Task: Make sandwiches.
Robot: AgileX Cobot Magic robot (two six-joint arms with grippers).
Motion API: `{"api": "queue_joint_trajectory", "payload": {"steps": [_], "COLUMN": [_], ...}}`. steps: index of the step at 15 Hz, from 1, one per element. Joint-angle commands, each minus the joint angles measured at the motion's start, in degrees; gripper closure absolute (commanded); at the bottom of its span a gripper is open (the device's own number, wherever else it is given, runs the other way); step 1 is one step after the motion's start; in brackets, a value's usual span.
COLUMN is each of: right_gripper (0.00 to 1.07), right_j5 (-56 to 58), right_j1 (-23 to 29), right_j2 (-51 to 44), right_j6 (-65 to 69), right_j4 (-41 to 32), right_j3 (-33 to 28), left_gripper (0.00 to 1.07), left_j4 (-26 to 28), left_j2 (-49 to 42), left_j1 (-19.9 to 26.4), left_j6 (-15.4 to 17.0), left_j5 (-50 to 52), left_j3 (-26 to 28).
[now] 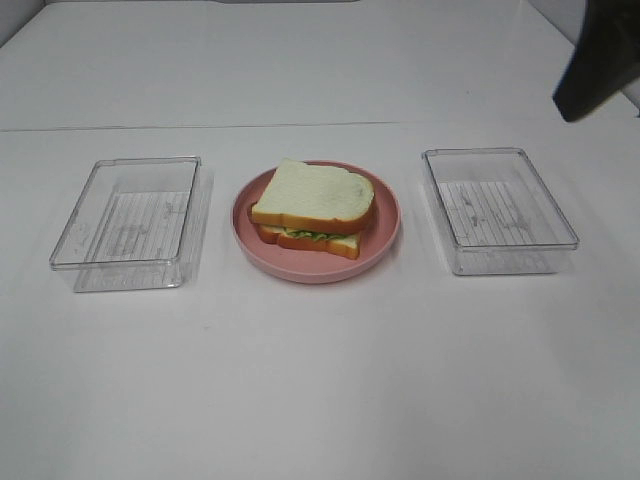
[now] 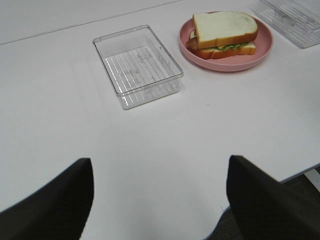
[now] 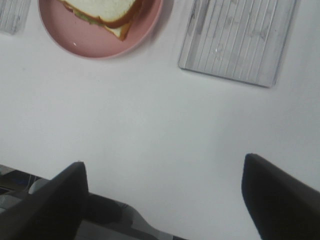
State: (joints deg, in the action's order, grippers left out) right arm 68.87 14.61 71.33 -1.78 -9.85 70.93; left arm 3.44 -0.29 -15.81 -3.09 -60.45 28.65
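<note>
Item: two grippers, left gripper (image 2: 160,200) and right gripper (image 3: 165,200), jaws spread, holding nothing, hanging over the near table (image 1: 320,400) edge. Beyond: sandwich (image 1: 314,208), soft-looking white slices, orange-brown crust, green frill between, assembled on round pink plate (image 1: 385,240). Flanking: two clear ribbed rectangular trays (image 1: 128,222) (image 1: 497,208). Seemingly finished; any touch should be light and level.

A lab-like test bench: bare white table (image 1: 320,400), clear trays (image 1: 130,222).
</note>
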Motion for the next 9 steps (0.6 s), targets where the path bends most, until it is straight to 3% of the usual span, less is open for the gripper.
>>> {"api": "queue_joint_trajectory", "payload": {"steps": [1,5,9], "right_gripper": [0.29,0.29,0.29], "right_j5": [0.3,0.2,-2.2], "right_j1": [0.2,0.2,0.2], "right_j2": [-7.8,-30.1,-49.8], "right_j6": [-0.9,-2.4,-7.9], "right_j4": [0.6,0.6,0.6], "right_j3": [-7.0,-25.1,-37.6], "left_gripper": [0.36,0.36,0.36], "left_j4": [0.3,0.3,1.3], "left_j2": [-1.2,-1.2,-1.2], "left_j1": [0.0,0.0,0.0], "left_j6": [0.0,-0.1,-1.5], "left_j5": [0.6,0.6,0.5], "left_j3": [-0.1,-0.1,-0.1]}}
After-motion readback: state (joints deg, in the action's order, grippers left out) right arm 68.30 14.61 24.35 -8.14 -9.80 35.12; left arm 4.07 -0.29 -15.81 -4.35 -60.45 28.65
